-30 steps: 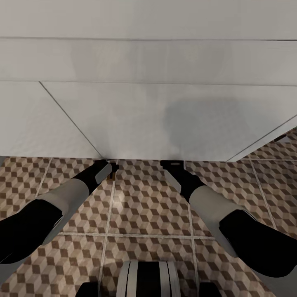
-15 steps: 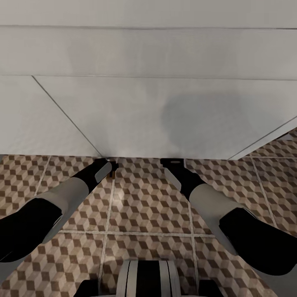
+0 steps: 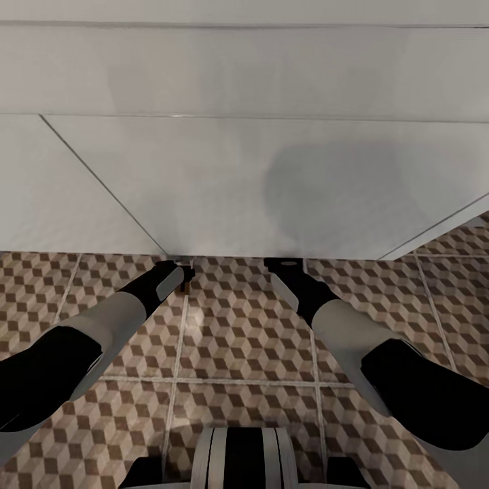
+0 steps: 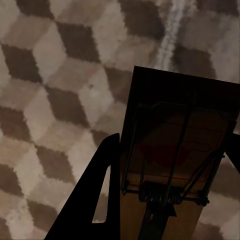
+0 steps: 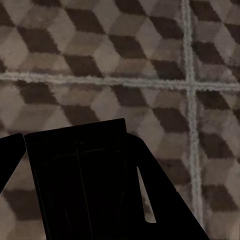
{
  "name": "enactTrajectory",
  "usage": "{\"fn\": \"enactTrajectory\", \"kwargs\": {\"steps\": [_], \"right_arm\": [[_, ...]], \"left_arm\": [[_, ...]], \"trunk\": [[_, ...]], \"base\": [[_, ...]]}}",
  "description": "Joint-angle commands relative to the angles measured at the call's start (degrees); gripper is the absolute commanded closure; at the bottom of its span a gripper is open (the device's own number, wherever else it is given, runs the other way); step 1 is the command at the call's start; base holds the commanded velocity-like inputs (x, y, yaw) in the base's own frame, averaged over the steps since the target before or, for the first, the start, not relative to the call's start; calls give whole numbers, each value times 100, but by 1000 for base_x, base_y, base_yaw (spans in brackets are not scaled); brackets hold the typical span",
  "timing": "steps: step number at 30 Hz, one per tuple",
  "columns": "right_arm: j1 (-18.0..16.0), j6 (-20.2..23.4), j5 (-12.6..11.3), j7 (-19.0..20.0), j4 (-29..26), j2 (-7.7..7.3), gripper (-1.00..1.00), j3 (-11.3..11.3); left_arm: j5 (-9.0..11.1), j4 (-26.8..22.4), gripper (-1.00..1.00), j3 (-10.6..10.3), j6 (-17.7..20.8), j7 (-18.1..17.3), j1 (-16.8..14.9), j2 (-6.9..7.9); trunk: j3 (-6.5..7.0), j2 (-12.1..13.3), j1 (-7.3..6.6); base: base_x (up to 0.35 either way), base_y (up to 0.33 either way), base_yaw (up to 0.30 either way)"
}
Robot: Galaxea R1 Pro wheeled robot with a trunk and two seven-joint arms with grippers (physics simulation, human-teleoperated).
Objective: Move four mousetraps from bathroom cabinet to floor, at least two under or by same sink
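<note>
In the head view both arms are reaching forward over the bathroom floor, ending under the edge of a white unit at twelve o'clock. The left gripper is pinching a mousetrap between its jaws, wire parts showing, above the patterned tiles. The right gripper is pinching a second mousetrap, a dark slab in shadow, over a grout crossing.

1. The bathroom floor looks like matt tile printed with cubes, with pale rough grout.
2. The left mousetrap shows brown wood and thin wire metal.
3. The white unit looks smooth, faintly glossy.
</note>
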Motion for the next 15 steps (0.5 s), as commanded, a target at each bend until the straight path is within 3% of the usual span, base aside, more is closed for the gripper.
{"fn": "enactTrajectory", "kwargs": {"steps": [1, 15], "right_arm": [[-6, 37, -31, -39, -12, -7, 100, 47], [-3, 29, -31, -36, -15, -12, 100, 42]], "left_arm": [[36, -11, 100, -52, 26, 61, -3, 4], [36, -11, 100, -52, 26, 61, -3, -2]], "trunk": [[-12, -1, -1], [-82, -1, -1]], "base": [[0, 0, 0], [0, 0, 0]]}}
